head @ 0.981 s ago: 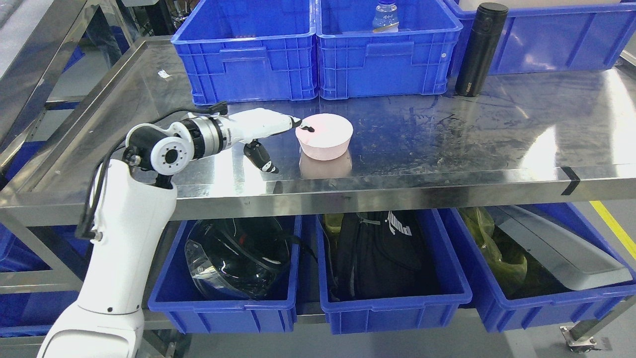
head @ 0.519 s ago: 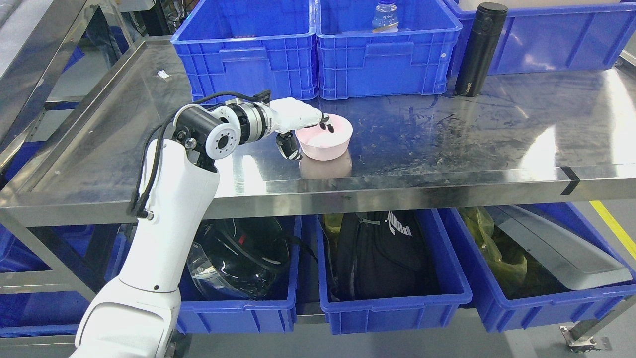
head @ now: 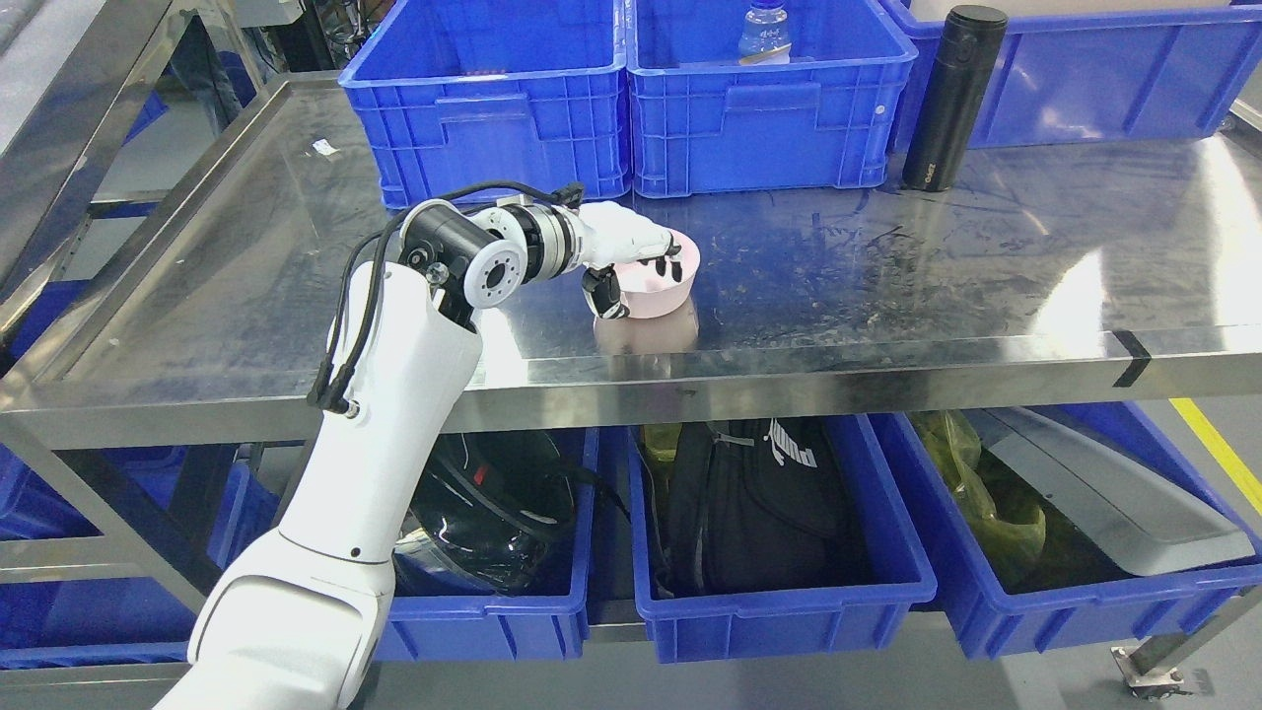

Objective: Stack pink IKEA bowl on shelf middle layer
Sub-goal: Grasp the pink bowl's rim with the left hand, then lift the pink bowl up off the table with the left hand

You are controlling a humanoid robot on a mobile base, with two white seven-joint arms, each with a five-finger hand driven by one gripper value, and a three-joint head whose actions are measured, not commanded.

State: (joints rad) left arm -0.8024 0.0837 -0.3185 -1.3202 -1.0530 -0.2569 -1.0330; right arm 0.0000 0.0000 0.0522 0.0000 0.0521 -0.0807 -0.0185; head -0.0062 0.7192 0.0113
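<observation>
A pink bowl [head: 663,292] stands upright on the steel middle shelf [head: 887,286], near its front edge. My left hand [head: 631,266] reaches over the bowl from the left. Its fingers [head: 663,258] curl over the near rim into the bowl and the thumb [head: 603,293] presses the outer left wall, but the hand does not yet grip the rim. The bowl rests on the shelf. The right arm does not show.
Three blue crates [head: 493,108] line the back of the shelf, one holding a water bottle [head: 765,30]. A black flask [head: 951,97] stands at the back right. Blue bins [head: 779,552] with bags and a helmet sit on the layer below.
My left arm has pushed forward and right. The hand went from touching the bowl's left rim with outstretched fingers to reaching over the rim, thumb outside.
</observation>
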